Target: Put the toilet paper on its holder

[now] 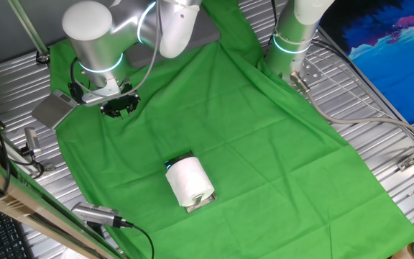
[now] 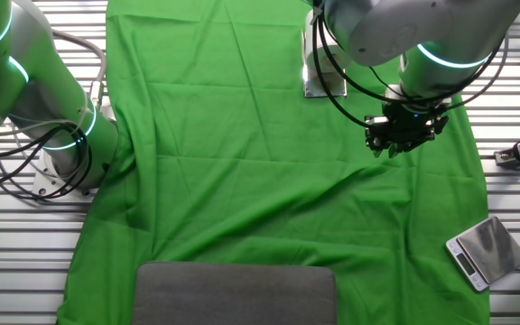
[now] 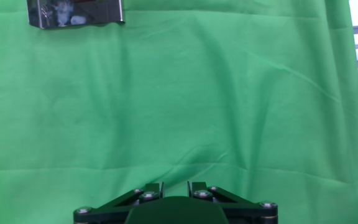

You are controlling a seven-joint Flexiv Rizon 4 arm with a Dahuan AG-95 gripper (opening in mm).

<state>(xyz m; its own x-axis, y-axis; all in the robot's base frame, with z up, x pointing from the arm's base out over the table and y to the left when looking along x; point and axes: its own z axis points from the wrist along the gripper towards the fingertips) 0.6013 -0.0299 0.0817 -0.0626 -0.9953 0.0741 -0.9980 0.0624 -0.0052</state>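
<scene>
Both fixed views show the toilet paper (image 1: 190, 180) on the holder (image 1: 200, 203); jaws' opening unclear.

Green cloth (image 1: 264, 137), matt and creased, draped over a ribbed bare-metal table (image 1: 379, 108); toilet paper (image 1: 188, 181), soft matt white; holder (image 1: 201, 203), polished chrome, mirror-bright in the hand view (image 3: 73, 14); gripper (image 1: 118, 106), matt black with small bright screws; arm shells glossy white and silver; grey pad (image 2: 235, 293), dull and finely textured.
</scene>
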